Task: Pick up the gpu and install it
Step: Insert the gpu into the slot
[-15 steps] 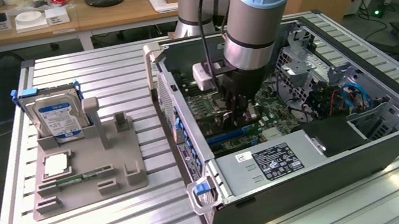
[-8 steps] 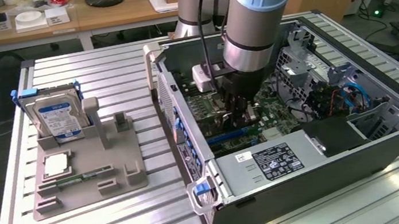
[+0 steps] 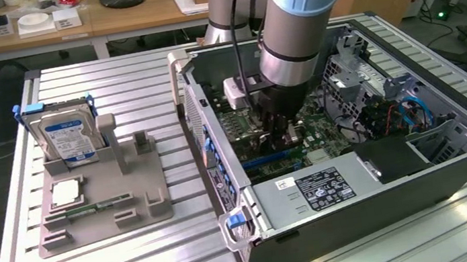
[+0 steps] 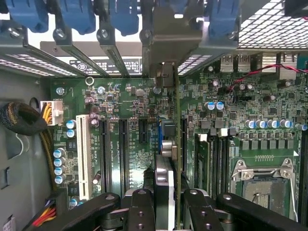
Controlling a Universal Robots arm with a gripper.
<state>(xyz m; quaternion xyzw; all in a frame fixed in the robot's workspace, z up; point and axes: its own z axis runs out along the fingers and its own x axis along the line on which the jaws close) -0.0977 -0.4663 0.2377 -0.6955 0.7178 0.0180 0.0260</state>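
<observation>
In the wrist view the gpu [image 4: 166, 178] appears edge-on, running from between my fingers [image 4: 142, 211] across the green motherboard [image 4: 130, 110] towards the case's rear slots. Its pale metal end bracket [image 4: 166, 43] sits at the rear slot openings, among the blue latches. My gripper [image 4: 166, 211] is shut on the card. In the exterior view my gripper [image 3: 273, 126] is lowered deep inside the open computer case [image 3: 447, 109], with the dark gpu [image 3: 282, 139] below it, just over the motherboard. I cannot tell whether the card's edge is seated in a slot.
Black expansion slots [image 4: 104, 154] and a white slot [image 4: 83, 159] lie beside the card, with memory slots and the empty CPU socket [image 4: 262, 175] on its other side. A cable bundle [image 4: 24, 118] is nearby. On the exterior view's left, a grey fixture [image 3: 124, 193] holds a hard drive [image 3: 67, 136] and a memory stick [image 3: 90, 207].
</observation>
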